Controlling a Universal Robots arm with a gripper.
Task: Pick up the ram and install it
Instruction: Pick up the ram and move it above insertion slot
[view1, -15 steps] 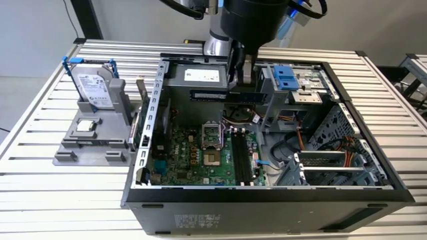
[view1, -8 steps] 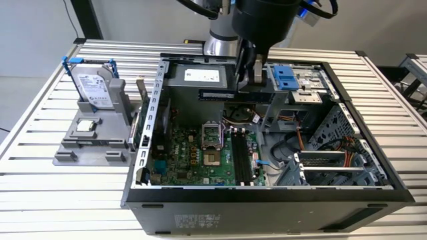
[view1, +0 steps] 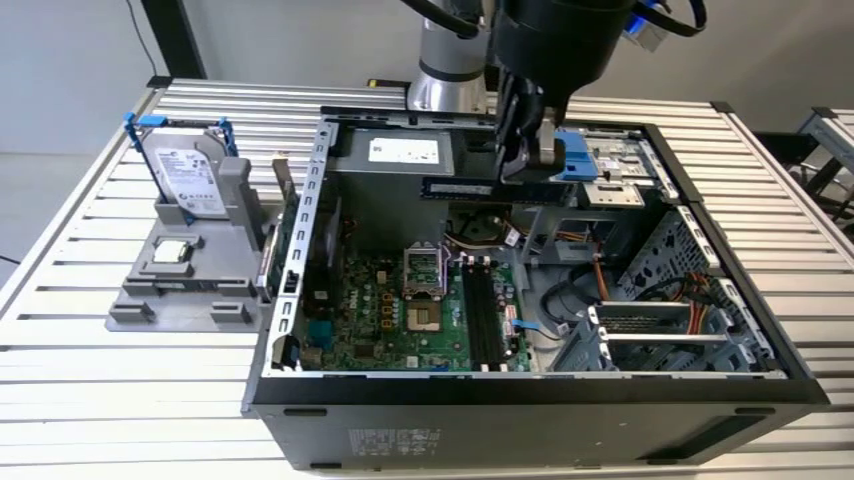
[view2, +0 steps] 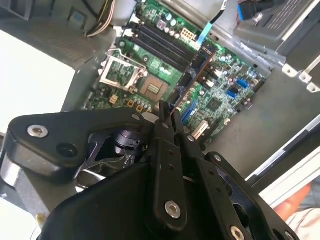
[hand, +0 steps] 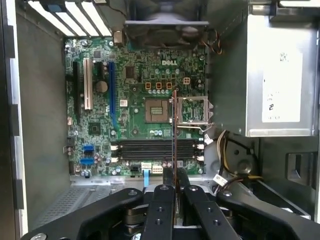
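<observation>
My gripper (view1: 529, 172) hangs over the open computer case (view1: 300, 300), shut on the ram (view1: 470, 187). The ram is a long dark stick held level above the motherboard (view1: 387, 320), sticking out toward the exterior view's left. In the first wrist view it shows edge-on as a thin strip (hand: 174, 135) (view2: 196, 70), and in the second with its broad face at a slant, running out from between the shut fingers (hand: 164, 192) (view2: 162, 120). The black memory slots (view1: 487, 315) (hand: 155, 149) (view2: 160, 42) lie below it on the board, apart from the stick.
A grey stand (view1: 187, 290) at the exterior view's left holds a silver hard drive in a blue frame (view1: 184, 175) and a small square processor chip (view1: 170, 250). Inside the case are the open processor socket (view1: 420, 268), the power supply (view1: 400, 150), cables (view1: 587, 290) and a drive cage (view1: 667, 330).
</observation>
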